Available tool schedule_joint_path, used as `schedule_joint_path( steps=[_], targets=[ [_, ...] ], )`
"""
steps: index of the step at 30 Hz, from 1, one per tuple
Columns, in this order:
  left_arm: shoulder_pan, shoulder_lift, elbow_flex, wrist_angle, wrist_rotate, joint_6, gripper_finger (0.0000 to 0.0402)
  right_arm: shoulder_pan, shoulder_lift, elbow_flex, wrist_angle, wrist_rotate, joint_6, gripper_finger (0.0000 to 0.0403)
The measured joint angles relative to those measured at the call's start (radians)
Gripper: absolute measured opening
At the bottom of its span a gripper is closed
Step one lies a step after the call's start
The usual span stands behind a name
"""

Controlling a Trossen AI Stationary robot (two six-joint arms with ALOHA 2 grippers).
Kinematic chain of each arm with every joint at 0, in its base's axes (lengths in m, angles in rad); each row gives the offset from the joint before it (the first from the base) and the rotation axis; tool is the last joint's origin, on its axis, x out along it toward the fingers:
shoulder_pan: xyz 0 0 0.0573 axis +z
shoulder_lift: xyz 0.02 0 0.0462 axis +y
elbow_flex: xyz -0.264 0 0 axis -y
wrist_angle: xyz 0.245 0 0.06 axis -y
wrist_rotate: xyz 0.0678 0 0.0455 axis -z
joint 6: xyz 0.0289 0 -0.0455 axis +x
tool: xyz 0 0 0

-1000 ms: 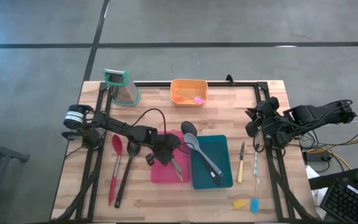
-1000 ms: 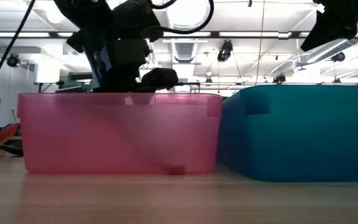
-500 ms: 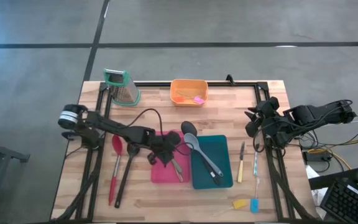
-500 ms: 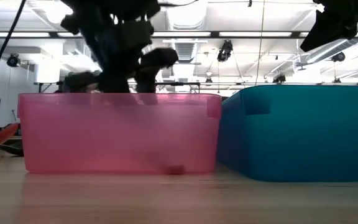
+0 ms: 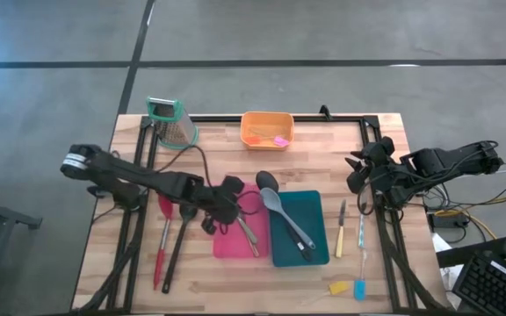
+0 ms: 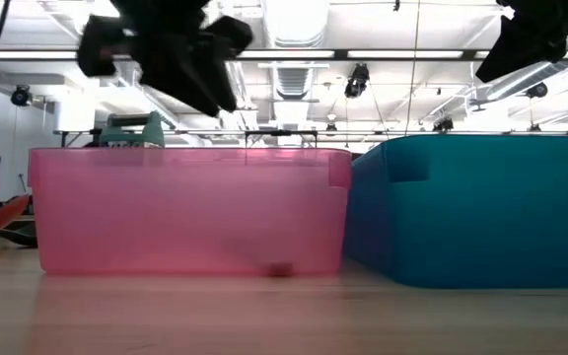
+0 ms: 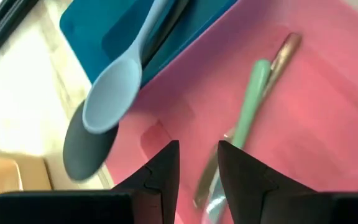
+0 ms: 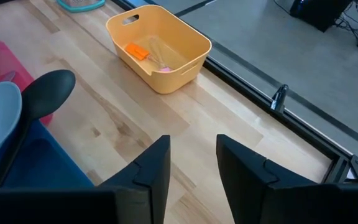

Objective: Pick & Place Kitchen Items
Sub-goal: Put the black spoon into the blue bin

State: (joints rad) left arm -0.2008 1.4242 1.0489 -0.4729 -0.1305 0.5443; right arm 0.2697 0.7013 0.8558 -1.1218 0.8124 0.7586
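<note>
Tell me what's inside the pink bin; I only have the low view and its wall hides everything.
Observer: A green-handled utensil and a bronze-handled utensil lie in the pink bin.
Operator: Is the left tool holding anything?
Observer: No, the left tool is open and empty, at the pink bin's edge.
Operator: And the teal bin?
Observer: A grey-lilac spoon and a black spoon lie in the teal bin, bowls poking over its rim.

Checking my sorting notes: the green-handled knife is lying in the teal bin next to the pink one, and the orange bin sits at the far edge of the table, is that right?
Not quite. The green-handled knife lies in the pink bin, not the teal bin, as the left wrist view shows. The rest holds: the two bins stand side by side and the orange bin sits at the table's far edge.
</note>
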Motion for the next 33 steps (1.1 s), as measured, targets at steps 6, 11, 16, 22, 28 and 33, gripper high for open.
schedule_joint_path(
  steps=[6, 11, 16, 22, 28, 33],
  targets=[
    [-0.013, -0.113, -0.004, -0.15, 0.001, -0.152, 0.0113, 0.0, 0.0, 0.0, 0.0, 0.0, 0.0, 0.0134],
    [-0.046, -0.163, -0.005, -0.321, 0.001, -0.253, 0.0113, 0.0, 0.0, 0.0, 0.0, 0.0, 0.0, 0.014],
    [-0.103, -0.169, -0.006, -0.437, 0.001, -0.379, 0.0113, 0.0, 0.0, 0.0, 0.0, 0.0, 0.0, 0.0138],
    [-0.17, -0.166, -0.007, -0.508, 0.001, -0.575, 0.0113, 0.0, 0.0, 0.0, 0.0, 0.0, 0.0, 0.0117],
    [-0.211, -0.164, -0.022, -0.53, 0.002, -0.816, 0.0113, 0.0, 0.0, 0.0, 0.0, 0.0, 0.0, 0.0094],
    [-0.215, -0.163, -0.07, -0.533, 0.013, -1.088, 0.0113, 0.0, 0.0, 0.0, 0.001, 0.0, 0.0, 0.0076]
  ],
)
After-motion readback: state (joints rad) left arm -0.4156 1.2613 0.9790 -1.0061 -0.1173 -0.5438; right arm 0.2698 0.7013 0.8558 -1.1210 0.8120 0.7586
